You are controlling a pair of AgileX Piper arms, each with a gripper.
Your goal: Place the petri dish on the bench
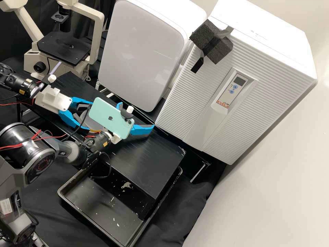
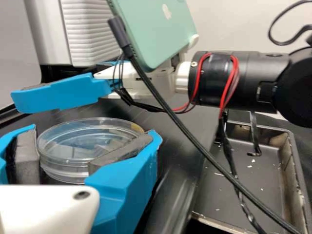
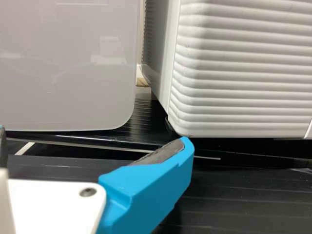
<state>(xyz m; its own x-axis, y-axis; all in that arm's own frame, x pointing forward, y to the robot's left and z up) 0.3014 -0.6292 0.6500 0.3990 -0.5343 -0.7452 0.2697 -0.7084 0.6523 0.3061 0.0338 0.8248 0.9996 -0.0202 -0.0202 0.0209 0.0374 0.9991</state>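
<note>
Currently, left gripper: fingers gripping petri dish
Right gripper: fingers wide open
Smartphone: mounted at right gripper

From where I'm standing, a plain pale wall rises beyond the black counter. A big white cabinet with a ribbed front and a small control panel stands beside a smooth-fronted white unit, faint reflections of light on its face. Near that there's a cream microscope, dark curtain behind it, and black cloth hangs below.
</note>
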